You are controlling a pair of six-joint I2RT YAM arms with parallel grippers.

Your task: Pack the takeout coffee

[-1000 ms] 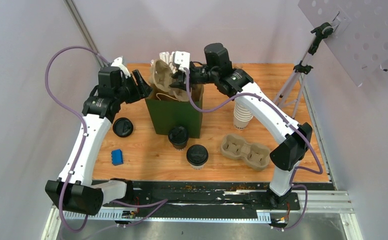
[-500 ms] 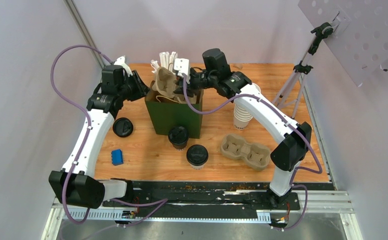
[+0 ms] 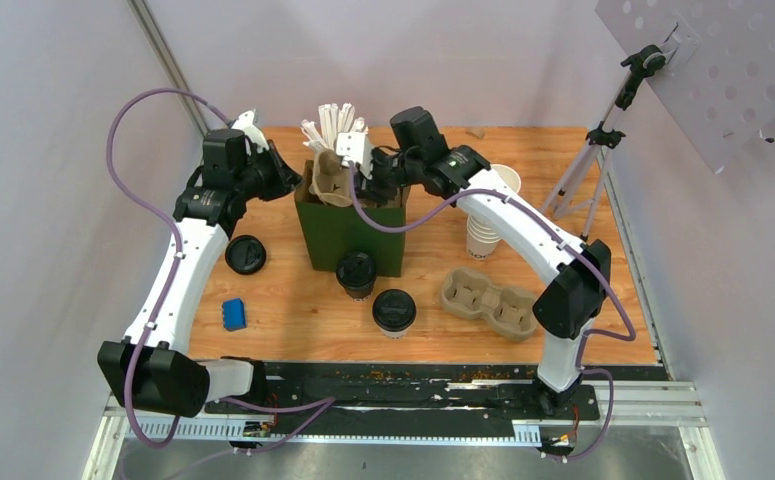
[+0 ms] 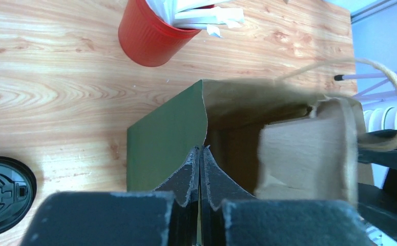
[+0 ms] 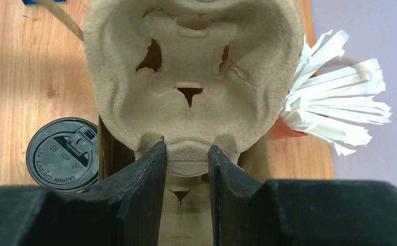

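Wood table (image 3: 293, 310): L gripper (image 4: 201, 154) closed on green bag (image 4: 160, 148) rim, R gripper (image 5: 187, 154) part-open round pulp carrier (image 5: 186, 66)

Setting: robotics lab test cell. Evidence: plain pale enclosure walls (image 3: 43, 200); wood-grain tabletop (image 3: 293, 325) fronted by ribbed aluminium base rails (image 3: 653, 402). Black folding tripod stand (image 3: 604, 136) and grey perforated metal panel (image 3: 723, 70) stand well right of the right gripper (image 3: 361, 172).

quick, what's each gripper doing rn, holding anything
left gripper: closed, pinching the rim of the green bag
right gripper: closed on the cup carrier
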